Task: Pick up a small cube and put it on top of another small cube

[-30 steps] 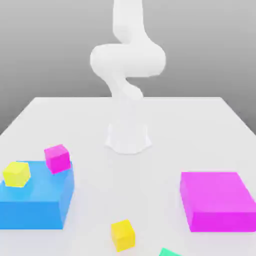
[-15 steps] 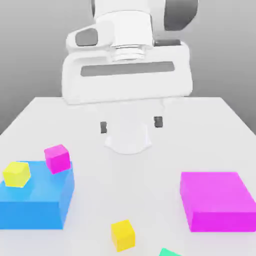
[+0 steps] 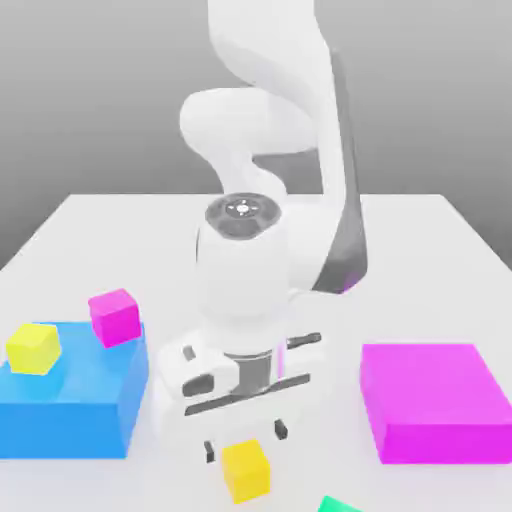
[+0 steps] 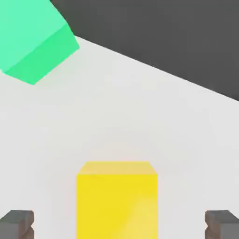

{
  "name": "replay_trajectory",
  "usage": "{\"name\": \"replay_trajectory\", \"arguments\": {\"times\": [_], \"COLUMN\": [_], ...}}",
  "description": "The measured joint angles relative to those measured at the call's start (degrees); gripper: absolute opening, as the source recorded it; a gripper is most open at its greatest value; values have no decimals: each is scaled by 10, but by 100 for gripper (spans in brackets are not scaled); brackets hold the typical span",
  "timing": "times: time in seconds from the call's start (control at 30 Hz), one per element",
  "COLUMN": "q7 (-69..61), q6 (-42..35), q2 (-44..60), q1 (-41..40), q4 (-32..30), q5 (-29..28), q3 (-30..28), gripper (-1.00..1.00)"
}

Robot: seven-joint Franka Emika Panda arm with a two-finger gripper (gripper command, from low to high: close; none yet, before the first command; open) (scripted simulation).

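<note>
The small cube [image 3: 246, 470] sits on the table [image 3: 420, 240] near its front edge, between the gripper [image 3: 244, 440] fingers [image 4: 17, 224], which are spread wide on either side and not touching it (a green block [image 4: 35, 39] lies just beyond). The step in hand looks like the approach; next, I judge, comes lowering a little further and closing squarely on its sides.

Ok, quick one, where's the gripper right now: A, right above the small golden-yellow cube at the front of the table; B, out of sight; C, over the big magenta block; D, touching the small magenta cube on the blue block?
A: the gripper hangs right over the small golden-yellow cube, and in the hand view that cube sits between the two spread fingertips, which do not touch it.
</note>
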Motion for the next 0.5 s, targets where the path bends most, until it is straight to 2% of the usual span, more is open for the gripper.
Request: {"name": "replay_trajectory", "arguments": {"times": [0.03,0.27,0.43,0.5], "q7": [-3,-2,21,38], "q6": [11,11,-61,-94], "q2": [14,14,-77,-83], "q1": [-4,-5,11,23], "q4": [3,3,-16,9], "q5": [4,3,-27,-33], "q3": [5,5,-16,-12], "gripper": [-100,-100,-100,-100]}}
